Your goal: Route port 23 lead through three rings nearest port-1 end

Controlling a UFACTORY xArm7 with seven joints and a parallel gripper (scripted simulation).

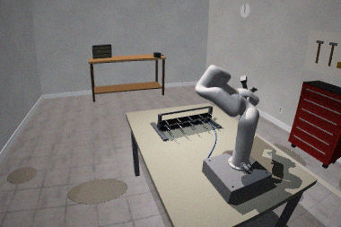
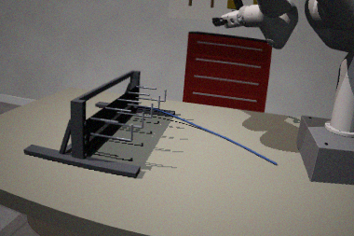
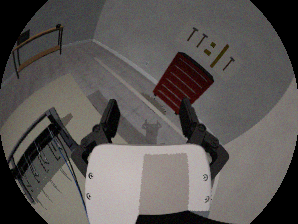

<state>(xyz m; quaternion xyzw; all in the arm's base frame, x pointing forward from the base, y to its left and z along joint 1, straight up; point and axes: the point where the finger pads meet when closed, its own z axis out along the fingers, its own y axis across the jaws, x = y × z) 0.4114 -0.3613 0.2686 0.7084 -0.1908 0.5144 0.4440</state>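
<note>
My two fingers spread wide, holding nothing (up high). One rack (image 2: 78,109), one blue cable (image 2: 219,137) on the surface (image 2: 196,198).

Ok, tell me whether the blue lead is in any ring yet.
Not yet, apparently: the lead runs from the rack straight across the table, free end lying near the arm's base.

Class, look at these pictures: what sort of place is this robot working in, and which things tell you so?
Probably a workshop: a red tool chest stands by the wall, hammers hang above it, and a wooden workbench stands at the back.
</note>
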